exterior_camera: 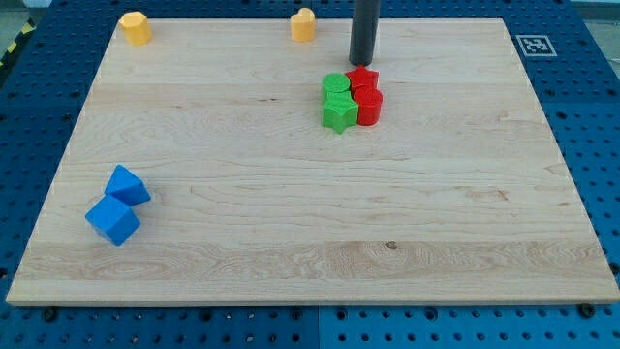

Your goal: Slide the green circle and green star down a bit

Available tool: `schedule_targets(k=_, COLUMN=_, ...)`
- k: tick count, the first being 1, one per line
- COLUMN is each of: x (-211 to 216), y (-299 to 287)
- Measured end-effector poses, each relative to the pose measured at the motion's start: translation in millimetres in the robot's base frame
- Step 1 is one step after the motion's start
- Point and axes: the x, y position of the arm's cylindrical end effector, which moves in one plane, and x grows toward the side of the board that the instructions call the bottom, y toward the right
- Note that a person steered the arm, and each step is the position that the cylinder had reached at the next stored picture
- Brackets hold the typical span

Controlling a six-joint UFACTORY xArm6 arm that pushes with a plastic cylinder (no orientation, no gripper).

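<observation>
A green circle (335, 85) and a green star (338, 112) sit together above the board's middle, the circle above the star. A red star (363, 79) and a red circle (369, 106) press against their right sides. My tip (362, 60) is just above the red star, up and to the right of the green circle, very close to the cluster.
Two yellow blocks lie near the view's top: one (135, 27) at the left corner, one (304, 24) left of the rod. Two blue blocks (127, 184) (112, 220) sit at the lower left. A marker tag (532, 45) is at the top right, off the wooden board (310, 233).
</observation>
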Motion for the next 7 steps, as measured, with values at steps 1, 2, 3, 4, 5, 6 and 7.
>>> schedule_targets(k=1, x=0.0, y=-5.0)
schedule_targets(k=2, x=0.1, y=-6.1)
schedule_targets(k=3, x=0.6, y=-27.2)
schedule_targets(k=4, x=8.6, y=-45.8)
schedule_targets(k=5, x=34.4, y=-45.6)
schedule_targets(k=6, x=70.4, y=-45.2)
schedule_targets(k=7, x=95.5, y=-38.9)
